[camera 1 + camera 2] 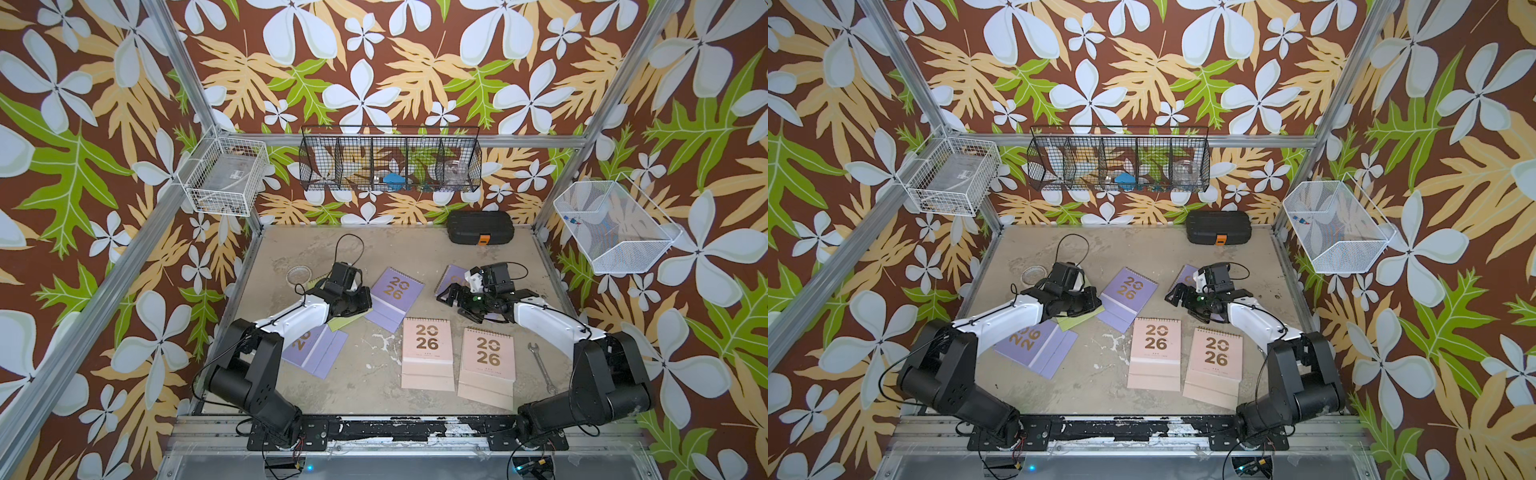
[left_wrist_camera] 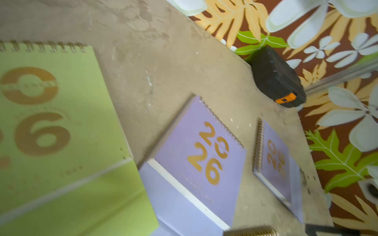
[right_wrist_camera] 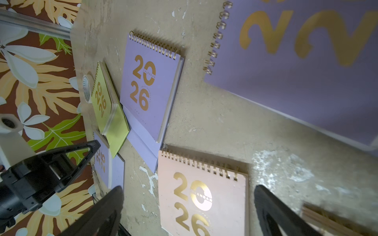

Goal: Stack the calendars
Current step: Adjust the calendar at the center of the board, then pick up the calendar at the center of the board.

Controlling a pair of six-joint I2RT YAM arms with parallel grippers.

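The calendars (image 1: 428,353) lie flat on the counter (image 1: 374,249) in front of the black case (image 1: 480,226). The wide right claw (image 1: 453,301), above the lilac calendar (image 1: 452,275) nearest the case, should, I think, pinch its spiral edge. The left claw (image 1: 360,300) is closed.

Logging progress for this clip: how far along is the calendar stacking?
Done: nothing stacked; all six calendars lie spread on the table, only the lime green calendar overlapping a lilac calendar. In hand: nothing visibly held; left gripper shut near the green one, right gripper open over the far lilac calendar. Left: gathering all six.
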